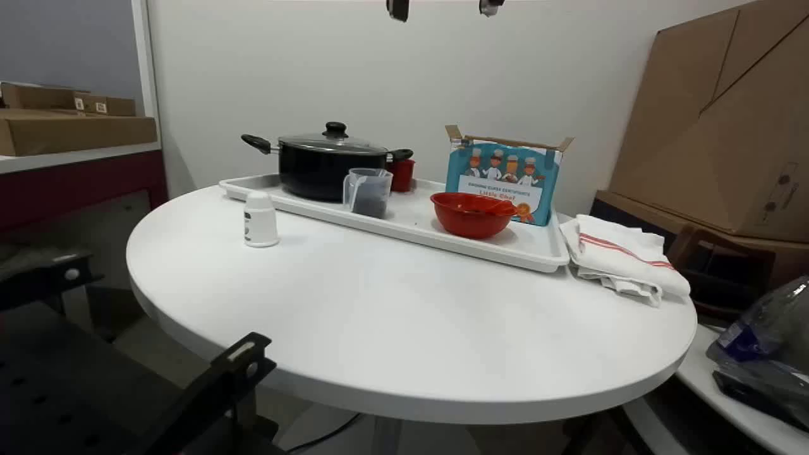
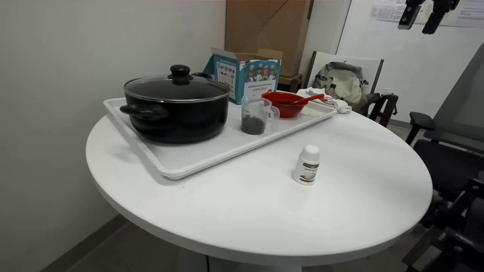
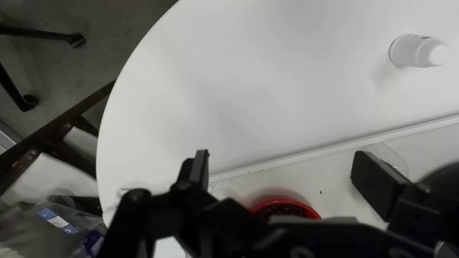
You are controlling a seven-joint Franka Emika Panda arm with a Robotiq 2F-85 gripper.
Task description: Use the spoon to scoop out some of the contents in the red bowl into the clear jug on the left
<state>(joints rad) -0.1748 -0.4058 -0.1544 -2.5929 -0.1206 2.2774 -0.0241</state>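
Your gripper (image 3: 281, 157) is black, built of blocky, angular parts. Its fingers (image 3: 380, 190) end in squared tips, and one of them has a greyer face. Behind the tips, the linkage (image 3: 138, 197) shows a rounded joint end, and a duller grey strip (image 3: 312, 219) lies between the finger bases. Further back you see pale round marks (image 3: 301, 252), too blurred to identify. In both exterior views your fingertips (image 2: 410, 16) are dark, narrow slabs.

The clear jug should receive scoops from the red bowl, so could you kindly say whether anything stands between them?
Nothing visible does: dark specks aside, only tray shows between the red bowl and the clear jug. In an exterior view, the small red cup shows behind the jug, probably off the path.
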